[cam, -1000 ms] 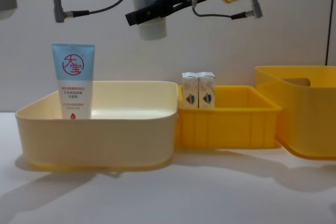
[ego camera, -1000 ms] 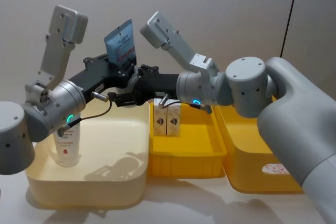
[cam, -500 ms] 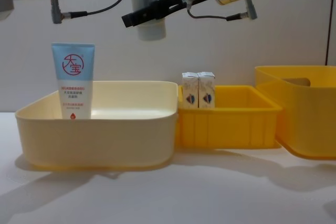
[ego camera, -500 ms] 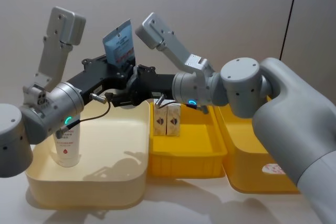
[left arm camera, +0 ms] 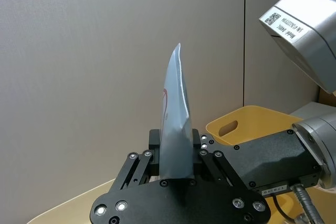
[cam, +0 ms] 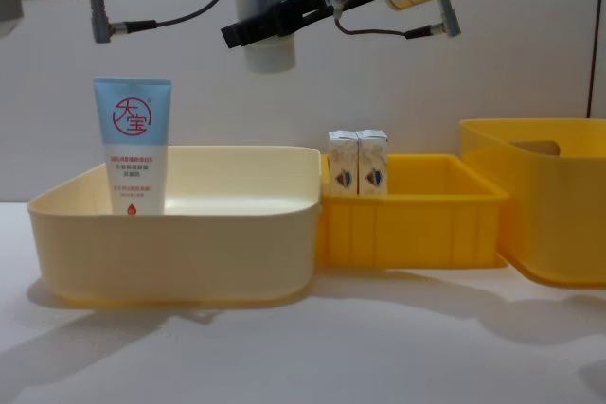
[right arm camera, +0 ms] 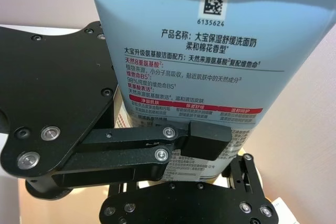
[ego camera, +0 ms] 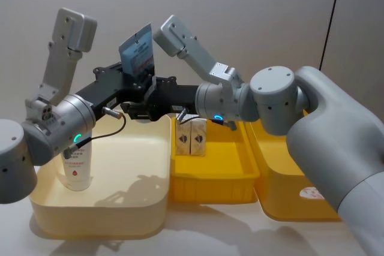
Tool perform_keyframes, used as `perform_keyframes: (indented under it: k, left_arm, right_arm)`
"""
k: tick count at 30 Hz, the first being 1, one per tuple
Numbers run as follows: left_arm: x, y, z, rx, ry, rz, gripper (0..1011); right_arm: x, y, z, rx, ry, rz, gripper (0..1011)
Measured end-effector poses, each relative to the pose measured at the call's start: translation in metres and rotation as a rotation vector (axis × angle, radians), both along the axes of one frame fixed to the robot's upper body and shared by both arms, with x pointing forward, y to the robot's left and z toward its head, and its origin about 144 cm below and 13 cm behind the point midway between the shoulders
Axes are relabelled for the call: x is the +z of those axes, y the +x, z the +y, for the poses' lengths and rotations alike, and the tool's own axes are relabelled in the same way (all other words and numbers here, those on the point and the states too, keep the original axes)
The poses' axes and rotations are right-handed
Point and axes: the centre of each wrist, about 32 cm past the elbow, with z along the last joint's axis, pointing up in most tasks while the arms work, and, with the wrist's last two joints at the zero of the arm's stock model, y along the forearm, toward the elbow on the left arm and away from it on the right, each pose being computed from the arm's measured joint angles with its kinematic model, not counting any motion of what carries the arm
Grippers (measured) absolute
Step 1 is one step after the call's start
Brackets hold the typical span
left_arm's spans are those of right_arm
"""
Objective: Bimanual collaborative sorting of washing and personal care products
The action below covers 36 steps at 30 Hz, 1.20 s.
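Pale blue-white tapering plastic tube (ego camera: 137,49) is up in the air over the far edge of the cream plastic bin (ego camera: 144,208), cap end down, flat crimped end up. Left claw (left arm camera: 176,190) is clenched on the tube's lower body just above the cap; right claw (right arm camera: 173,145) is at the same spot from the other side, one finger (right arm camera: 202,140) pressed on the printed face, still closing, not gripping yet — looks like a handover.

Handling, judged: light, soft-walled, glossy, so it dents and can slip. Best hold is low near the stiff shoulder and cap, across the flat faces, not on the thin crimp.

Second light blue tube with red round logo (cam: 133,147) stands upright in the cream bin at its left edge. Two small white cartons with blue-red prints (cam: 358,163) stand touching each other at the far left corner of the middle yellow plastic bin (cam: 417,224). Large yellow bin (cam: 549,205) sits at the right of the counter (cam: 312,347).

Room: both claws crowd each other above the cream bin's far rim; open floor of the cream bin lies right of the standing tube, and most of the middle bin is free.
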Motion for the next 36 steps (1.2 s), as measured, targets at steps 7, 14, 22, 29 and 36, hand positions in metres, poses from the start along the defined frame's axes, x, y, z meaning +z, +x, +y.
perform_keyframes:
  k: [7, 14, 22, 29, 36]
  left_arm:
    - [-0.0001, -0.0001, 0.0002, -0.001, 0.0, 0.0, 311]
    - [-0.0002, -0.0003, 0.0003, -0.001, 0.0, 0.0, 312]
    - [-0.0004, -0.0004, 0.0003, -0.001, 0.0, 0.0, 311]
    - [-0.0004, -0.0004, 0.0002, -0.001, 0.0, 0.0, 311]
    - [-0.0003, -0.0004, 0.0001, -0.002, -0.001, 0.0, 457]
  right_arm:
    - [-0.0001, 0.0001, 0.0002, -0.001, 0.0, 0.0, 658]
    - [0.0, 0.0001, 0.0005, 0.0, 0.0, -0.001, 625]
    - [-0.0001, 0.0002, 0.0007, -0.001, 0.0, -0.001, 604]
    - [-0.0002, 0.0002, 0.0007, -0.001, 0.0, -0.001, 603]
    - [-0.0003, 0.0002, 0.0007, -0.002, -0.001, -0.001, 603]
